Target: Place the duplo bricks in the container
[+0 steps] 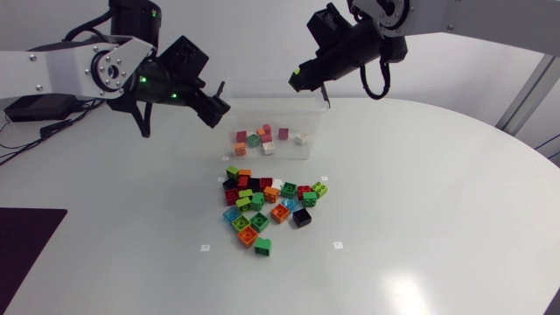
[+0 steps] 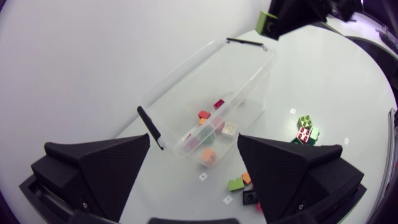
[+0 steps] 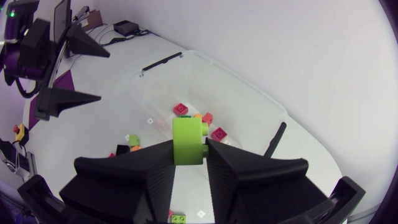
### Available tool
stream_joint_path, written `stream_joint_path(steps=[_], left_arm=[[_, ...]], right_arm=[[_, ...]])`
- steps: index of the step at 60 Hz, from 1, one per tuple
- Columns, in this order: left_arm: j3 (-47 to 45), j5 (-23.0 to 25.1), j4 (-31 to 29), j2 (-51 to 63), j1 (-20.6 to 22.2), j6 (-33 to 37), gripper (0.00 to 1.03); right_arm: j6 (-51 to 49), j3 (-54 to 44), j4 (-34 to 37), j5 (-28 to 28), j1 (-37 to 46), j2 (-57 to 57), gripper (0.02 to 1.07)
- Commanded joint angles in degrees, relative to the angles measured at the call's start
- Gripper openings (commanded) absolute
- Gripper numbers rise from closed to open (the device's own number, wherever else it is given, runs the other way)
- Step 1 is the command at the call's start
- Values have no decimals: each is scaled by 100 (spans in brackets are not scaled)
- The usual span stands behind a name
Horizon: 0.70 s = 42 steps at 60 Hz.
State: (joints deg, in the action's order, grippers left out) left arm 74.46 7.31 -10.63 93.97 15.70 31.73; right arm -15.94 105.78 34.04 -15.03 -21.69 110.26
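Right gripper (image 3: 188, 155): pinching a lime-green brick (image 3: 185, 132) between its two broad matte-black wedge fingers, squeezed from both sides. Glossy moulded plastic, square-edged, with two round studs jutting from the side. Held aloft above the edge of the container (image 3: 249, 93), near the short end with a black clip handle (image 3: 274, 140).

Left gripper (image 2: 194, 142): spread wide, gripping nothing, hovering beside the container's other short end (tub visible through the gap between the fingers). Same dull black wedges, flat-faced and sharp-cornered.

Container: clear, thin-walled plastic tub, rectangular with rounded corners, slim black clips at both ends. Inside, on its floor, a scatter of small bricks (image 1: 265, 137) in red, pink, orange, green and white.

In front of the tub, on the smooth white table (image 1: 420, 219): a loose heap of bricks (image 1: 267, 208), touching and partly stacked, in green, orange, red, black, light blue and yellow-green, all shiny with studded tops. Well apart from both grippers.

Around the heap, a few tiny white square markers (image 1: 205, 248) lying flat on the tabletop (any mark on them too small to make out). On the left arm (image 1: 52, 70), close to its wrist, glowing green indicator lights (image 1: 144, 83).
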Motion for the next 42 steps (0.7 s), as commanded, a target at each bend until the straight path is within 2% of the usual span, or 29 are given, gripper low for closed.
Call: stream_joint_path(steps=[1,16,30,35,42], left_arm=[[-502,86,-123,-90,-111,378,99],[-1223,192,9,68,-375,668,99],[-1021,192,79,736,-322,554,99],[-924,192,79,921,-270,431,99],[-819,157,61,1202,-120,361,99]], right_arm=[[338,277,-117,-18,-37,365,24],[724,769,-328,140,-19,866,24],[979,1121,-486,413,16,1349,26],[1041,1279,-460,527,34,1490,42],[1067,1367,-434,650,34,1560,86]])
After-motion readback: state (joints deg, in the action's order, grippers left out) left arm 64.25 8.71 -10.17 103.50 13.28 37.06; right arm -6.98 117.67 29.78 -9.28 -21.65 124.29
